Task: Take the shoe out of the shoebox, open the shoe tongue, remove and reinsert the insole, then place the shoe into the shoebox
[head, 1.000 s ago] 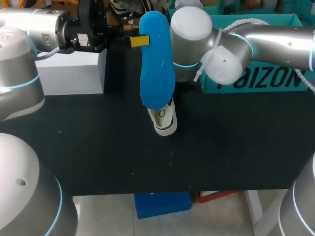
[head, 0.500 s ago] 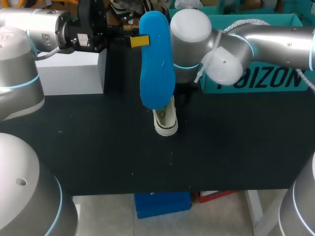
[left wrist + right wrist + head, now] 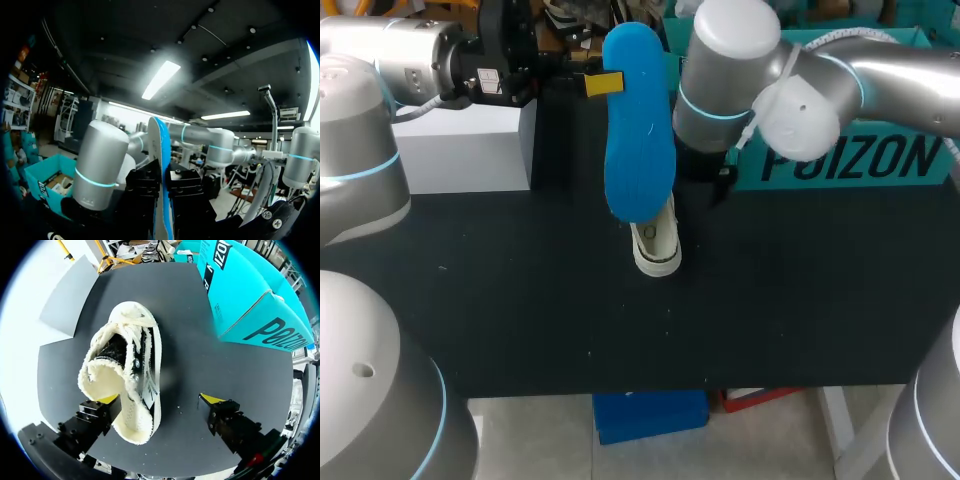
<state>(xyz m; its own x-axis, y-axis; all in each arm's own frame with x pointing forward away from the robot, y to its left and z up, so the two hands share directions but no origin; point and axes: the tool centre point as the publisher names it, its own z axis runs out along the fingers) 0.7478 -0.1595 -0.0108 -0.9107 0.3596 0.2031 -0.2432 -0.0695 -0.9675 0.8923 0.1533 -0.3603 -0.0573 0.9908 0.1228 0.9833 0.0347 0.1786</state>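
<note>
Black table (image 3: 520,320), one, with bare surface along the near edge and to both sides of the middle. Cream low-top shoe (image 3: 127,370), one, standing on the table near the middle, opening upward. Right gripper (image 3: 160,402) above it, fingers spread wide and holding nothing, one tip just beside the shoe's collar, the other over bare table. Blue insole (image 3: 638,130), one, upright above the shoe, clamped edgewise in the left gripper (image 3: 162,182). At the far edge, teal shoebox (image 3: 850,160), one, right; white box (image 3: 460,150), one, left.
</note>
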